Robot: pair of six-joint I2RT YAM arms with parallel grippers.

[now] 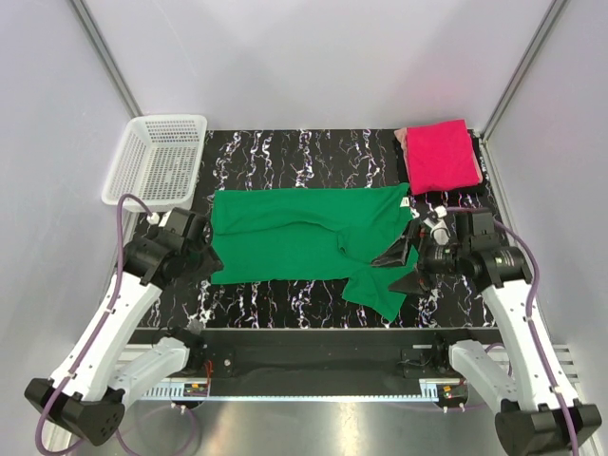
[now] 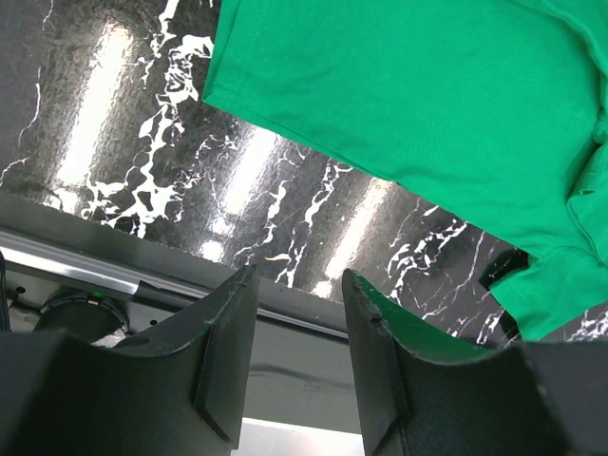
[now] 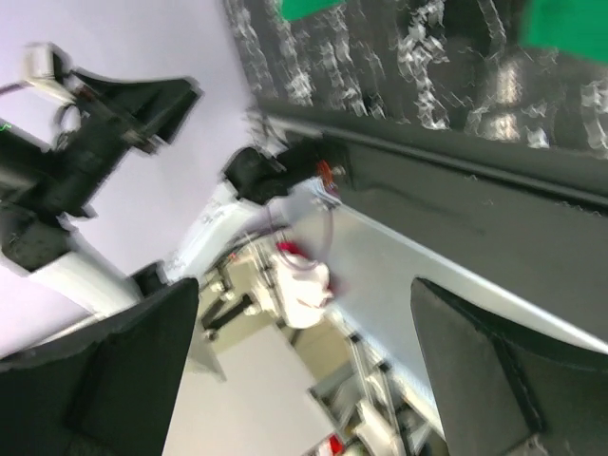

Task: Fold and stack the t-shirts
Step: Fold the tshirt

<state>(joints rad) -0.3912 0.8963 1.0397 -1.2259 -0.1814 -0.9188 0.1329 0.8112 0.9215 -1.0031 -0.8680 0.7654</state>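
Observation:
The green t-shirt (image 1: 304,237) lies partly folded across the middle of the black marbled table, one sleeve hanging toward the near right. The hot pink t-shirt (image 1: 439,154) lies folded at the back right corner. My left gripper (image 1: 209,259) is open and empty at the green shirt's near left corner; the left wrist view shows its jaws apart (image 2: 294,285) with the shirt's hem (image 2: 408,95) just beyond. My right gripper (image 1: 404,268) is open and empty beside the shirt's right sleeve. The right wrist view is blurred, with its jaws wide apart (image 3: 306,285) and only scraps of green cloth (image 3: 565,24).
A white mesh basket (image 1: 157,160) stands at the back left corner. Grey walls enclose the table on three sides. The table's metal front rail (image 2: 95,271) runs just below the left gripper. Bare marbled table (image 1: 304,152) lies behind the green shirt.

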